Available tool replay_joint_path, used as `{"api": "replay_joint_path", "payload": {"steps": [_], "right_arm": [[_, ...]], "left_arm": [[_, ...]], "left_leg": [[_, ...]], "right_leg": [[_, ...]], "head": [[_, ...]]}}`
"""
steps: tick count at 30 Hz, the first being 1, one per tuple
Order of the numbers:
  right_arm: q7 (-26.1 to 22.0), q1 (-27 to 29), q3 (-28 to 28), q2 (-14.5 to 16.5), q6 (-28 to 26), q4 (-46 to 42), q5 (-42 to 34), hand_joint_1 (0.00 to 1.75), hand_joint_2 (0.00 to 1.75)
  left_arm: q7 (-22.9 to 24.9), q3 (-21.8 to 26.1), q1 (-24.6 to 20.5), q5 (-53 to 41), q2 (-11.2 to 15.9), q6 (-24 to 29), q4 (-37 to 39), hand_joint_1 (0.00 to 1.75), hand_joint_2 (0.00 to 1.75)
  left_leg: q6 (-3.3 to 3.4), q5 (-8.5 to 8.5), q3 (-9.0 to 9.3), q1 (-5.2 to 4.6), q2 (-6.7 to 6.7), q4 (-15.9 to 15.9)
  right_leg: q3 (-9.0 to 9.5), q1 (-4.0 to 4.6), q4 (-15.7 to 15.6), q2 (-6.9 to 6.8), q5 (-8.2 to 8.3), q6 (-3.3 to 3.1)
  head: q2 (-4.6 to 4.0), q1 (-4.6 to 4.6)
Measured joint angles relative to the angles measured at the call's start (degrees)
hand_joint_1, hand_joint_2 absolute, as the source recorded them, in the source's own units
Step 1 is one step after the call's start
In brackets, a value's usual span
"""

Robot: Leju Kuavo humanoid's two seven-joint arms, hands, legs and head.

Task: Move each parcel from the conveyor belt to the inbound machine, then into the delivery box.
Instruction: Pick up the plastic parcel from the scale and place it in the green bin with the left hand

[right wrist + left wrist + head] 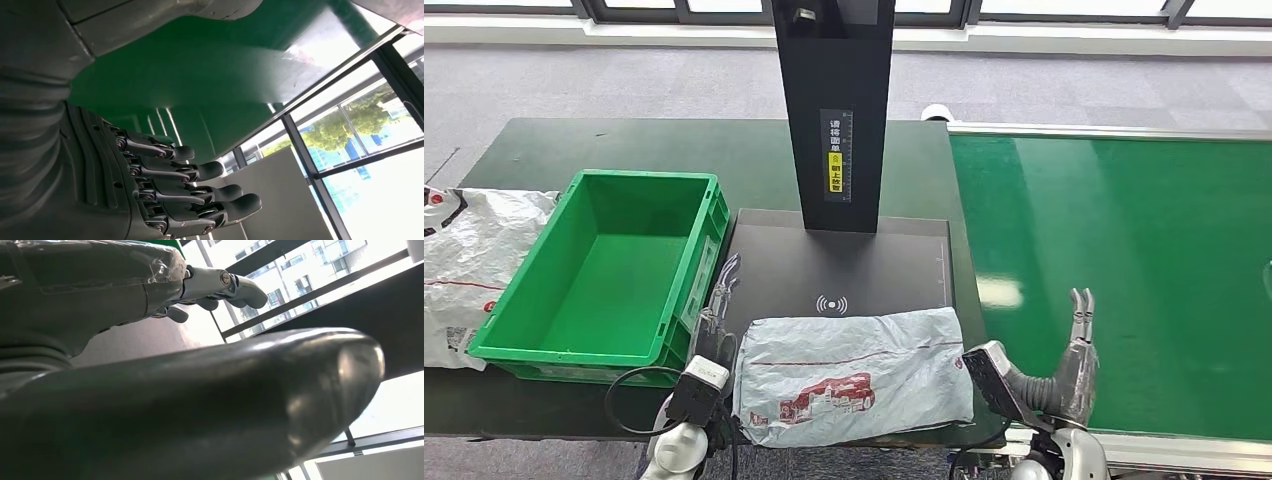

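Parcel: grey-blue mailer bag with red print, lying flat on the near part of the scanner plate, its near edge hanging over the desk's front edge — between the two hands.
Scanner: black plate on the desk with a white wireless mark just behind the parcel; a black post rises from its far side and bears a yellow-and-white label.
Crate: green, open-topped, on the desk just left of the scanner plate.
Belt: green, to the right of the scanner.
Left hand: holds nothing, fingers straight and apart, raised between the crate's right wall and the parcel's left edge; whether it touches the parcel cannot be told. In the left wrist view the fingers reach out straight past the thick thumb.
Right hand: holds nothing, fingers stretched out and pointing away over the belt's near edge — right of the parcel and apart from it. The right wrist view shows the fingers side by side.
Bags: white mailers with red marks, lying at the desk's left end beside the crate.
Desk: dark green.
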Motion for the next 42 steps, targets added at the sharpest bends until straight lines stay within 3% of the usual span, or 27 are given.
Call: {"api": "replay_joint_path", "payload": {"steps": [1, 5, 9, 10, 14, 18, 21, 22, 25, 26, 27, 29, 30, 31, 42], "right_arm": [[-0.1, -0.1, 0.0, 0.0, 0.2, 0.1, -0.1, 0.00, 1.75], [-2.6, -0.2, 0.0, 0.2, 1.6, 0.2, -3.4, 0.00, 1.75], [-6.4, 0.5, 0.0, 0.6, 4.0, -1.4, -8.4, 0.00, 1.75], [-7.3, 0.8, 0.1, 0.7, 4.5, -2.2, -9.5, 0.00, 1.75], [-10.8, 2.3, 1.3, 1.1, 6.4, -5.9, -13.9, 0.00, 1.75], [-13.7, 4.2, 3.6, 1.1, 7.8, -10.0, -18.9, 0.00, 1.75], [-15.3, 5.5, 4.8, 1.1, 9.1, -12.7, -22.3, 0.00, 1.75], [-15.8, 5.8, 5.1, 1.1, 9.5, -13.3, -23.2, 0.00, 1.75], [-17.2, 6.3, 5.3, 1.1, 10.4, -14.5, -25.4, 0.00, 1.75], [-17.6, 6.5, 5.4, 1.1, 10.6, -14.7, -26.1, 0.00, 1.75], [-18.0, 6.7, 5.4, 1.1, 10.8, -14.9, -26.6, 0.00, 1.75], [-18.8, 7.3, 5.4, 1.1, 11.2, -15.5, -27.4, 0.00, 1.75], [-19.1, 7.6, 5.4, 1.1, 11.4, -15.8, -27.7, 0.00, 1.75], [-19.4, 7.9, 5.4, 1.1, 11.6, -16.2, -27.9, 0.00, 1.75], [-21.9, 11.7, 4.1, 1.7, 14.6, -21.2, -29.1, 0.00, 1.75]], "left_arm": [[0.0, 0.0, 0.2, -0.4, 0.0, -0.3, -0.3, 0.00, 0.00], [0.2, -0.9, 0.8, -6.1, 0.3, -3.7, -1.9, 0.00, 1.75], [2.7, -3.7, 0.9, -19.2, 1.3, -3.5, -1.7, 0.00, 0.00], [3.3, -4.4, 0.8, -22.1, 1.5, -2.8, -1.3, 0.00, 0.00], [8.0, -7.7, 0.2, -33.3, 1.9, 1.1, 1.7, 0.00, 1.75], [12.2, -10.8, -1.8, -39.9, 2.0, 3.5, 7.9, 0.00, 1.75], [14.1, -12.4, -3.5, -42.6, 2.1, 4.6, 13.2, 0.00, 0.44], [14.6, -12.7, -4.1, -43.2, 2.1, 5.0, 14.8, 0.00, 0.44], [15.8, -13.3, -5.4, -44.7, 1.8, 6.1, 18.8, 0.03, 1.75], [16.2, -13.5, -5.7, -45.2, 1.7, 6.5, 19.8, 0.17, 1.75], [16.5, -13.6, -6.0, -45.6, 1.6, 6.9, 20.7, 0.48, 1.75], [17.1, -13.8, -6.4, -46.7, 1.4, 8.3, 22.2, 1.33, 1.75], [17.3, -13.8, -6.5, -47.2, 1.3, 9.4, 22.8, 1.62, 1.75], [17.6, -13.8, -6.7, -47.7, 1.2, 10.6, 23.4, 1.75, 1.75], [16.9, -13.8, -6.5, -48.4, -0.4, 20.6, 21.5, 1.75, 1.75]], "left_leg": [[0.00, 0.00, 0.00, 0.00, 0.00, 0.0], [0.00, 0.00, 0.00, 0.00, -0.01, 0.0], [0.00, 0.00, 0.00, 0.00, -0.01, 0.0], [0.00, 0.00, 0.00, 0.00, 0.00, 0.0], [0.00, 0.00, -0.01, -0.01, 0.00, 0.0], [0.00, 0.00, -0.01, -0.01, 0.00, 0.0], [0.00, 0.00, 0.00, -0.01, 0.00, 0.0], [0.00, 0.00, 0.00, -0.01, 0.00, 0.0], [0.00, 0.00, 0.00, -0.01, 0.00, 0.0], [0.00, 0.00, 0.00, -0.01, 0.00, 0.0], [0.00, 0.00, 0.00, -0.01, 0.00, 0.0], [0.00, 0.00, 0.00, -0.01, 0.00, 0.0], [0.00, 0.00, 0.00, -0.02, 0.00, 0.0], [0.00, 0.00, 0.00, -0.02, 0.00, 0.0], [0.01, 0.00, 0.01, -0.02, 0.02, 0.0]], "right_leg": [[0.00, 0.00, 0.0, 0.00, 0.00, 0.00], [0.00, 0.00, 0.0, -0.02, 0.00, 0.00], [-0.02, 0.00, 0.0, -0.01, 0.00, 0.00], [-0.03, 0.00, 0.0, -0.01, 0.00, 0.00], [-0.04, -0.01, 0.0, -0.01, 0.00, 0.00], [-0.03, -0.01, 0.0, -0.01, 0.00, 0.00], [-0.04, 0.00, 0.0, 0.00, 0.00, 0.00], [-0.03, 0.00, 0.0, 0.00, 0.00, 0.00], [-0.01, -0.01, 0.0, -0.01, 0.00, 0.00], [-0.01, -0.01, 0.0, -0.01, 0.00, 0.00], [0.00, -0.01, 0.0, -0.01, 0.00, 0.00], [0.00, -0.01, 0.0, -0.01, 0.00, 0.00], [0.00, -0.02, 0.0, -0.02, 0.00, 0.00], [0.00, -0.02, 0.0, -0.02, 0.00, 0.00], [-0.01, -0.02, 0.0, -0.01, 0.00, 0.00]], "head": [[0.00, 0.00], [0.00, 0.00], [0.00, 0.01], [0.00, 0.01], [0.00, 0.00], [0.00, 0.01], [0.00, 0.00], [0.00, 0.00], [0.00, 0.01], [0.00, 0.01], [0.00, 0.01], [0.00, 0.01], [0.00, 0.01], [0.00, 0.01], [0.00, 0.02]]}}
